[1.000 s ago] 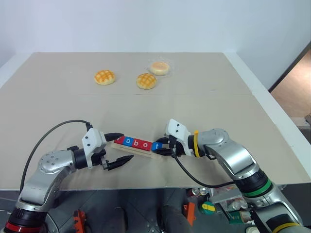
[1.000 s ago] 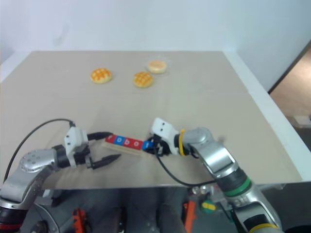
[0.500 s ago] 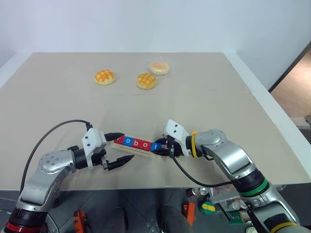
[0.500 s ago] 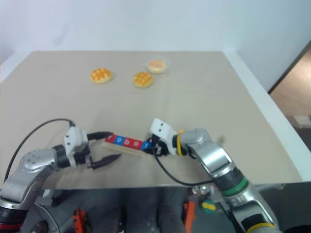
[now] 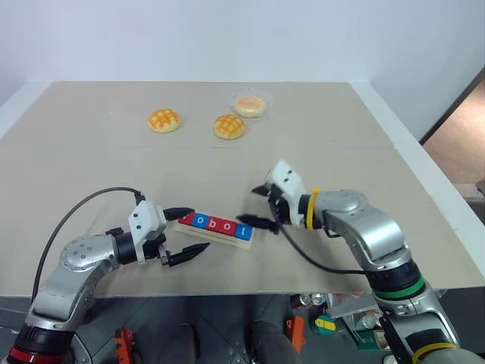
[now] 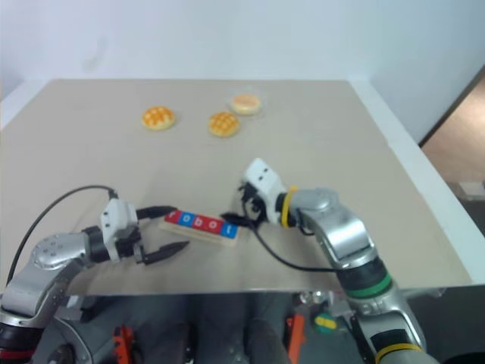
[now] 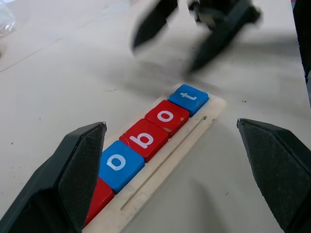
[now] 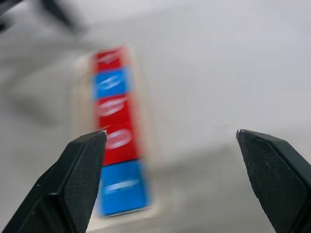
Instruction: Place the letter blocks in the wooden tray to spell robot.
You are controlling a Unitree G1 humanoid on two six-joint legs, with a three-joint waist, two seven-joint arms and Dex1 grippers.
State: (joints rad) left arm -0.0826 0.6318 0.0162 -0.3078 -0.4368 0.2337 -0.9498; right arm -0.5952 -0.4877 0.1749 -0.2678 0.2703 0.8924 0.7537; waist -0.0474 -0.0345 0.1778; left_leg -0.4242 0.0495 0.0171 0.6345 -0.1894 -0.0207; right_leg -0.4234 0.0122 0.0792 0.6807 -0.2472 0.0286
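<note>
The wooden tray (image 5: 215,231) lies near the table's front edge. In it the letter blocks sit in a row: red r (image 5: 186,219), blue o (image 5: 199,221), red b (image 5: 214,224), red o (image 5: 227,227) and blue t (image 5: 242,230). In the left wrist view the tiles o (image 7: 119,162), b (image 7: 144,140), o (image 7: 165,117), t (image 7: 189,97) read clearly. My left gripper (image 5: 195,229) is open, its fingers on either side of the tray's left end. My right gripper (image 5: 259,206) is open and empty, raised just off the tray's right end.
Two bare buns (image 5: 164,120) (image 5: 228,126) and a wrapped bun (image 5: 249,105) sit at the far middle of the table. A black cable (image 5: 83,205) loops off my left arm. The table's white right edge (image 5: 424,189) runs diagonally.
My right gripper has opened, let go of the blue t tile and lifted up and away to the right. The t tile now lies at the tray's right end. The left arm stayed still.
</note>
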